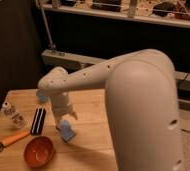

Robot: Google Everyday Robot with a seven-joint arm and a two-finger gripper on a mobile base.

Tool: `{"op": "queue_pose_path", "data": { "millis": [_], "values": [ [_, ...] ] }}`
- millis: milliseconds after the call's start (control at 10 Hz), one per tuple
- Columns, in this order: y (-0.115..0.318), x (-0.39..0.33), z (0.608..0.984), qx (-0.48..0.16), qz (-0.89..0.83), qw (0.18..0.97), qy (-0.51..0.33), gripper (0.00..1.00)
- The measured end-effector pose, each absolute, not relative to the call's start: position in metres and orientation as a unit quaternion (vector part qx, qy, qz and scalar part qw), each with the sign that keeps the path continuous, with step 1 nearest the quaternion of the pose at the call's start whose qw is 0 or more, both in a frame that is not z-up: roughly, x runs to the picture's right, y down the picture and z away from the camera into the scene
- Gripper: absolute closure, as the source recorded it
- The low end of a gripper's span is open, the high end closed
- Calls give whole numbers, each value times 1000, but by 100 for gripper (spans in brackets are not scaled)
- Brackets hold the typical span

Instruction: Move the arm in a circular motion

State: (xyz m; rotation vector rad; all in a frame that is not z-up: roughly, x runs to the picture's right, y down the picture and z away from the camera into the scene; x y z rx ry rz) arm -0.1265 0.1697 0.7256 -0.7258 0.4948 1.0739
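The arm [138,100] is large, smooth and cream-white, with small dark holes along its thick rounded segments. It fills the right half of the camera view and reaches left over the wooden table [95,145]. Its forearm bends down at a rounded joint [53,82]. The short white gripper [64,117] points down over the middle of the table, just above a small blue object [67,131]. It holds nothing that I can see.
On the table's left part lie an orange bowl [39,151], a black flat bar [38,120], an orange-handled brush [8,141] and two small bottles [13,115]. A blue-grey cup [41,97] shows behind the arm. Metal shelving [128,15] stands behind.
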Motion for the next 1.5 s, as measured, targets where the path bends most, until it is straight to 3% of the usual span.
{"op": "queue_pose_path", "data": {
  "millis": [200,400,900,1500],
  "values": [
    [193,-75,721,-328,539,731,260,35],
    [186,-2,729,-279,609,685,285,35],
    [92,123,761,-147,741,597,270,35],
    [-34,70,817,-102,727,640,225,35]
  ]
}}
